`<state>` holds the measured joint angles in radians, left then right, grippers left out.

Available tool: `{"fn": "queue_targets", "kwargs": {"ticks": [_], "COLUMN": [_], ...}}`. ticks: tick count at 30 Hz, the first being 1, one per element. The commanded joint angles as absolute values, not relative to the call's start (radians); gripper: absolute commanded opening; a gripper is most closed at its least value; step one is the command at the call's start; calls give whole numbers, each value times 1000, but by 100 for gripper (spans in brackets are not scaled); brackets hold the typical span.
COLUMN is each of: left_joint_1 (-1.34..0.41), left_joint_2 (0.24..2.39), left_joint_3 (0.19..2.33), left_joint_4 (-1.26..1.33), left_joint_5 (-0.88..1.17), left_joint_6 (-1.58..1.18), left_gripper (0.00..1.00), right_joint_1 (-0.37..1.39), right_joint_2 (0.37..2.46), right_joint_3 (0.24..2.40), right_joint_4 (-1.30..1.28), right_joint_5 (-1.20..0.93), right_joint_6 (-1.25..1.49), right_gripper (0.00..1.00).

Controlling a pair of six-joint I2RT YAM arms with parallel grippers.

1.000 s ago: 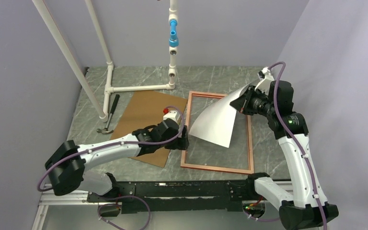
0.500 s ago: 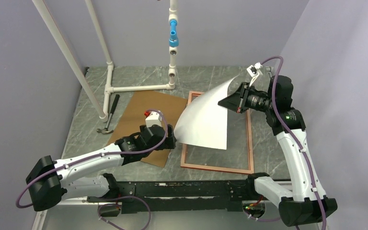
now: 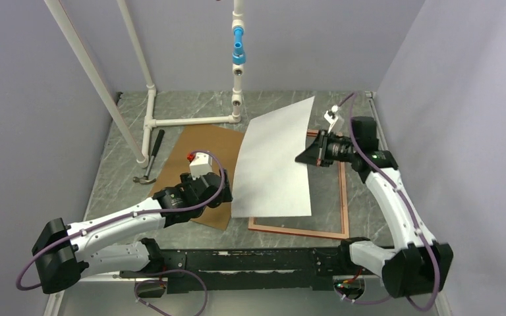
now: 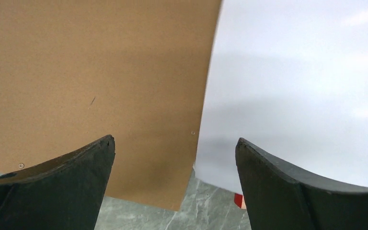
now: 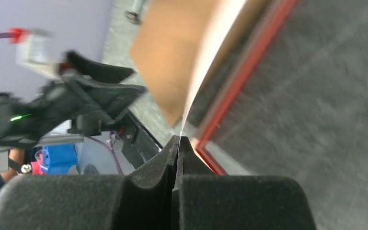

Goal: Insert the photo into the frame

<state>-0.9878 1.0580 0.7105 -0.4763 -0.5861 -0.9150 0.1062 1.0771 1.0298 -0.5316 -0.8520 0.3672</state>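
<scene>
Versus a second ago, the photo point(image 3: 273, 161) has uncurled and swung left: white face up, it now slants over the left half of the frame point(image 3: 344, 197), its near edge down by the frame's left rail beside the brown backing board point(image 3: 194, 155), its right edge pinched in the tightly closed right gripper point(image 3: 301, 158). The left gripper point(image 4: 173, 143) has backed off that rail to over the board, jaws spread wide, holding nothing. We see the frame flat on the grey marbled table point(image 3: 191, 105), lilac walls around, white pipe stand point(image 3: 237, 79) at the back, hammer point(image 3: 150, 158) far left.
</scene>
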Motion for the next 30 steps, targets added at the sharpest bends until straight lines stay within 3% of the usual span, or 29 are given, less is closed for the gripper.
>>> {"fn": "queue_targets", "kwargs": {"ticks": [1, 17, 30], "left_joint_1": [-986, -985, -978], "left_joint_2": [1046, 1138, 1252], "left_joint_3": [710, 742, 784], "left_joint_4": [-485, -464, -425], "left_joint_5": [-628, -583, -480], "left_joint_6": [-934, -917, -909], "left_gripper": [98, 97, 97], "right_joint_1": [97, 71, 68], "right_joint_2": [1150, 1202, 1235], "right_joint_3": [928, 842, 928], "right_joint_4": [-590, -622, -681], "right_joint_5": [-687, -251, -189], "right_joint_6": [321, 323, 291], "right_gripper": [0, 0, 0]}}
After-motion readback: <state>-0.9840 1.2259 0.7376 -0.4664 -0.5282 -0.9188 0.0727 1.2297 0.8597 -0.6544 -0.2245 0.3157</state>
